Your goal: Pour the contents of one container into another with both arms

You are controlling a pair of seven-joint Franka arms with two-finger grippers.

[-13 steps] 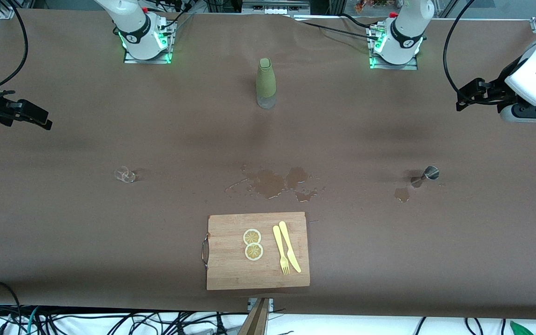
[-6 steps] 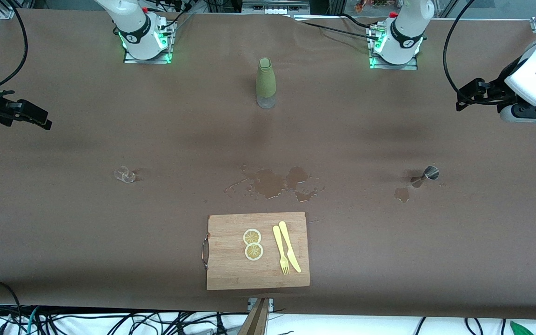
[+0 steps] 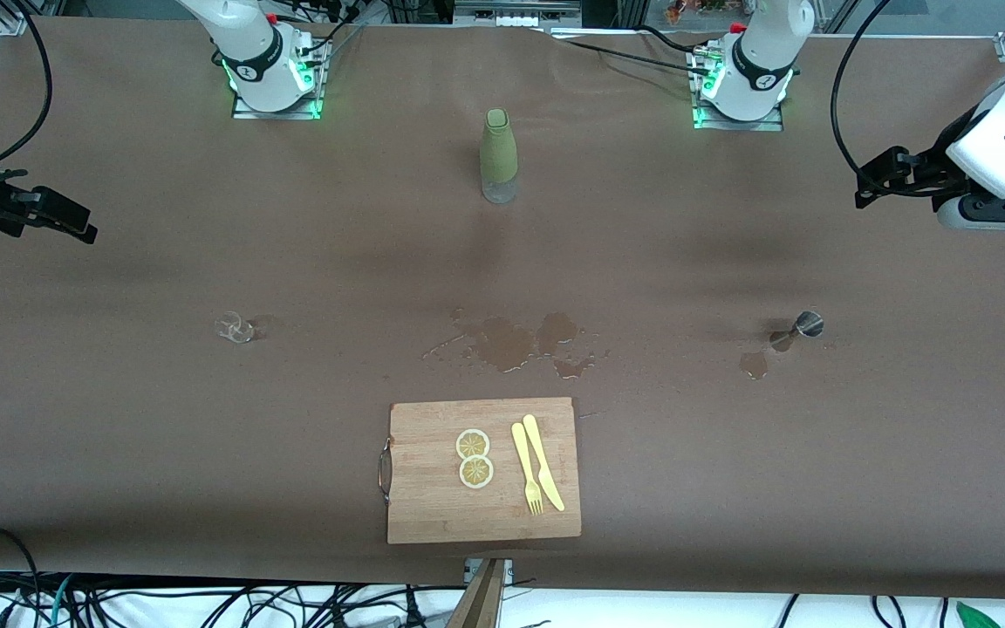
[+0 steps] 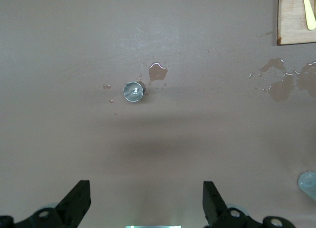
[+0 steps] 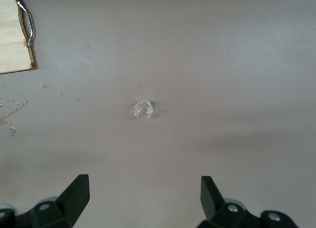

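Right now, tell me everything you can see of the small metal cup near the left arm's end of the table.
The metal cup is a small, shiny steel jigger-like vessel standing upright on the brown table, its round mouth open to the left wrist view. It narrows below the rim. A small puddle lies just beside it, nearer the front camera, with droplets around. Nothing grips or touches it.

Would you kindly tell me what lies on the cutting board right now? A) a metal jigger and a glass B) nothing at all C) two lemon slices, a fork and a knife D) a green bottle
C: the front view shows two lemon slices beside a yellow fork and knife on the cutting board.
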